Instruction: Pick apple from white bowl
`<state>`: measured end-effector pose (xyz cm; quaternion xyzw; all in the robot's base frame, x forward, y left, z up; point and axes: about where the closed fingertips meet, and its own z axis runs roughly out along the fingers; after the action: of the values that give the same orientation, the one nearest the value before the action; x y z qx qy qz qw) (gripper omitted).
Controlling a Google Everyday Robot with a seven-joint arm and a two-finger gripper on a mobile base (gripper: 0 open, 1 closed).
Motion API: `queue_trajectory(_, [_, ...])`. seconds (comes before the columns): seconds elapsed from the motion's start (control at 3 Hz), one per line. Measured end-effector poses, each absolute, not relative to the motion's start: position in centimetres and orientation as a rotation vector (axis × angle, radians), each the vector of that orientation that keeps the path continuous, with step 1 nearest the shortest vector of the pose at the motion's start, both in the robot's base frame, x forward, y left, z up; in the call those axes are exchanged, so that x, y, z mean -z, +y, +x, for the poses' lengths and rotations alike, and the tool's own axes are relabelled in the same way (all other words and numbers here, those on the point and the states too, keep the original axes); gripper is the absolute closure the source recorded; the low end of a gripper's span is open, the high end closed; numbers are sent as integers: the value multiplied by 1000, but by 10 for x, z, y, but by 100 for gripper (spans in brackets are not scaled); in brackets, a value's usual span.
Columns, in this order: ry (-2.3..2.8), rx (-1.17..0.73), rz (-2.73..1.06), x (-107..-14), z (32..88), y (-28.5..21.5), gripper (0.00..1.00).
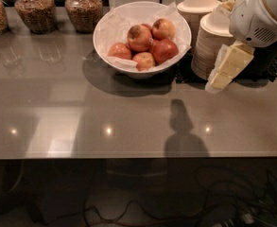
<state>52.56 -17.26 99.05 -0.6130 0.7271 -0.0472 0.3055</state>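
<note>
The white bowl (108,25), lined with crinkled white paper, stands at the back middle of the grey counter. It holds several apples. The apple (139,37), the largest, red-orange with a dark brownish patch near its top, sits high in the middle of the pile. A smaller yellowish-red apple (163,28) lies behind it and a deep-red one (165,50) lies to its right. My gripper (219,81), cream-coloured, hangs from the white arm (258,13) at the right. It points down and to the left, above the counter, to the right of the bowl and apart from it.
Two stacks of beige disposable bowls (212,41) stand right of the white bowl, just behind my gripper. Glass jars (83,8) of dry food line the back left edge. The counter's front edge (128,157) runs across, with cables on the floor below.
</note>
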Motion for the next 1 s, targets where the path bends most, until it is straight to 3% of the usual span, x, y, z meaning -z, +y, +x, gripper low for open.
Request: queue_trajectory(1.0, [1781,105,-1710,-991,617,-104,0])
